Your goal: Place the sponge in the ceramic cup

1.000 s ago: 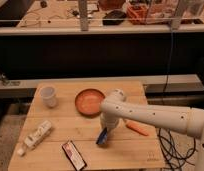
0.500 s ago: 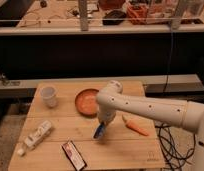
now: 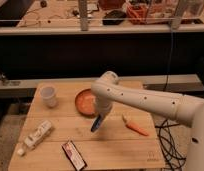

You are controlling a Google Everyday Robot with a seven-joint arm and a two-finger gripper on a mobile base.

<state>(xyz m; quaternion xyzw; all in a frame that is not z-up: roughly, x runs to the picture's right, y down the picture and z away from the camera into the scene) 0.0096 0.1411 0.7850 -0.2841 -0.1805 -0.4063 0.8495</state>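
Camera view: my tool (image 3: 98, 119) pinches the sponge (image 3: 95, 125) above the worktop (image 3: 112, 147) centre; the ceramic cup (image 3: 48, 96) stands far left; carry and release remain.

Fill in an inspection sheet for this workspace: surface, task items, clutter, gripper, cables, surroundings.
Surface: wooden slatted table.
Job's things: sponge in the gripper, apart from the ceramic cup standing at the view's back left.
Clutter: bowl, carrot, bottle lying down, black slab.
Gripper: gripper shut on the sponge, just in front of the bowl.
Cables: black cables on the floor beside the table.
Surroundings: cluttered bench behind.
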